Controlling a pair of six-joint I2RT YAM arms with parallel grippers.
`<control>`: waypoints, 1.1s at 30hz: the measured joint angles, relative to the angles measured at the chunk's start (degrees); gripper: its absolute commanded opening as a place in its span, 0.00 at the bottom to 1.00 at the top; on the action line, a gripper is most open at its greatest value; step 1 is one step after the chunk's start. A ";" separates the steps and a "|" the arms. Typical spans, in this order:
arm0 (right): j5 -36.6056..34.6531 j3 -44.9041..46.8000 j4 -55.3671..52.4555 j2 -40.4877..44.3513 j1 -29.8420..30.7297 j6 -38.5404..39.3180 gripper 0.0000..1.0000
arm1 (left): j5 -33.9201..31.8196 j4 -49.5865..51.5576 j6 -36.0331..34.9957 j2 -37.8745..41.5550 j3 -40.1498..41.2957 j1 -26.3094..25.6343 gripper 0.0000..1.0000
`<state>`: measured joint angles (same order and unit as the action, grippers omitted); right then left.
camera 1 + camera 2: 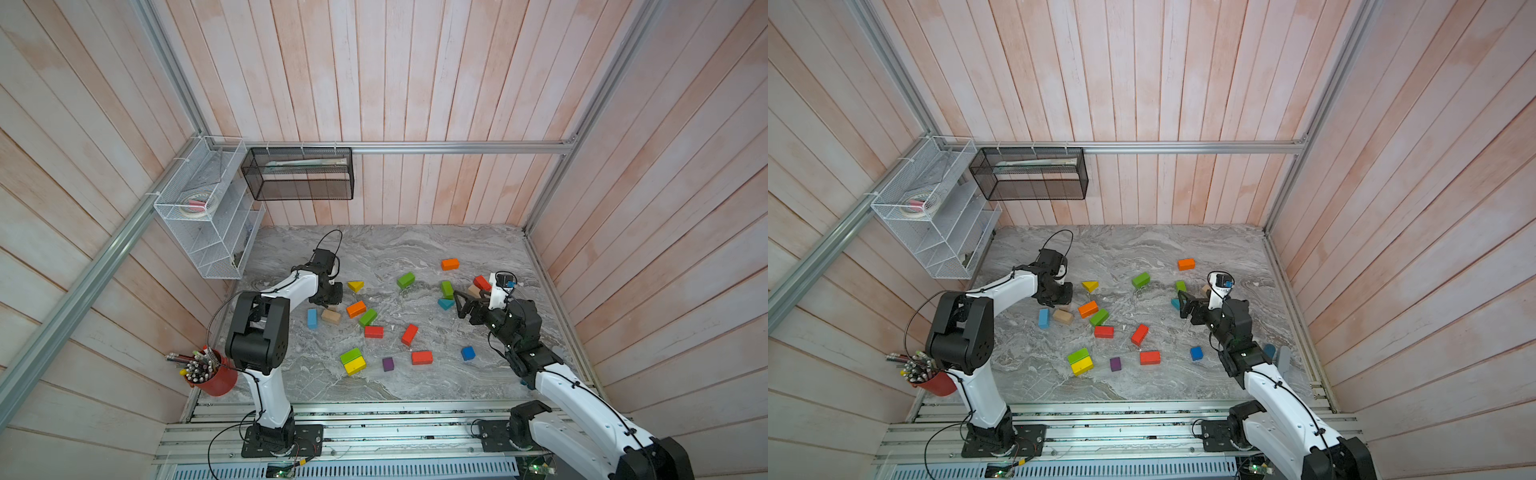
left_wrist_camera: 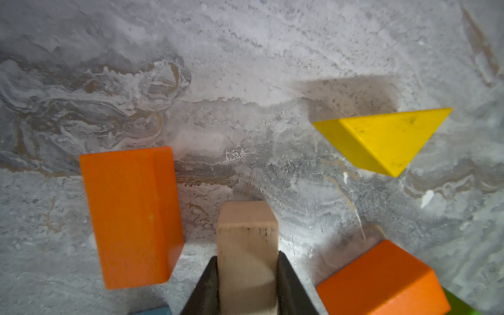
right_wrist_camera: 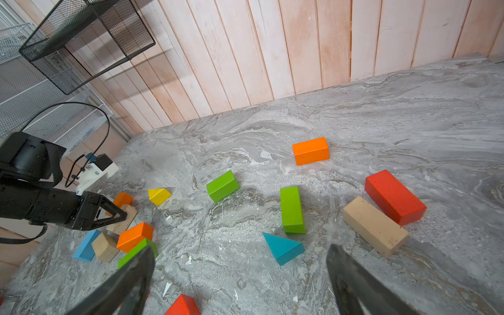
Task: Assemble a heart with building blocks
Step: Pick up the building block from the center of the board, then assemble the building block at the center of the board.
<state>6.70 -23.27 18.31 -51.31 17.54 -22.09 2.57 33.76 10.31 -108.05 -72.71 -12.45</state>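
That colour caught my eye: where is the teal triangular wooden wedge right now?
In a top view, the teal triangular wooden wedge lies flat on the grey marble table's right side, just nearer the robot than a green wooden brick.

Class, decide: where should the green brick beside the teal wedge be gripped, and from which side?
Probably grip the green brick mid-length across its two long parallel sides, from above: it lies flat with both long sides free, while the teal wedge crowds one end.
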 measured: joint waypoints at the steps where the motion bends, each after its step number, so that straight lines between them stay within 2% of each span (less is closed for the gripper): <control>1: 0.00 0.00 0.00 0.07 0.00 0.00 0.98 | 0.00 -0.02 0.76 -0.02 -0.26 0.00 0.29; 7: 0.00 0.00 -0.17 0.55 0.02 -0.04 0.98 | 0.00 -0.04 8.07 -0.63 -2.12 0.00 0.18; 20: 0.00 0.00 -0.42 1.73 0.02 -0.24 0.98 | -0.24 -3.15 28.89 -1.40 -3.50 0.00 0.15; 33: -0.22 0.02 -0.42 2.12 0.02 -0.39 0.98 | -0.02 -9.31 41.55 -3.87 -4.11 0.00 0.12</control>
<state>6.48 -23.24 17.89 -49.19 17.56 -22.48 2.55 24.45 51.86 -111.92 -76.82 -12.45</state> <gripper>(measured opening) 0.981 0.319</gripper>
